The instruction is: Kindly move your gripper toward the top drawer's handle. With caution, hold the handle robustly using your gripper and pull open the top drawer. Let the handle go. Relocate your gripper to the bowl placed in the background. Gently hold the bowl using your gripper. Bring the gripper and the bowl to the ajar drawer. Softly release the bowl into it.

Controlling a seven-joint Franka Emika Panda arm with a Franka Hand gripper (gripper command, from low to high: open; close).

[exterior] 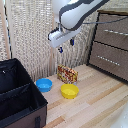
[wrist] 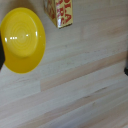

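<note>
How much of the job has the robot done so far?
Nothing looks done yet. The top drawer is shut and its handle is untouched. Right now the end effector hangs in the air above the floor, holding nothing, its fingers apart. Still to do: grab the handle, pull the drawer open, let go, pick up the blue bowl beside the yellow bowl, and put it in the drawer.

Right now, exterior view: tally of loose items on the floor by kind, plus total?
Bowls: 2, the blue bowl and the yellow bowl
Printed carton: 1, the red-and-yellow box standing behind the bowls
Fabric bins: 1, the black fabric box at the exterior view's left
Total: 4
</note>
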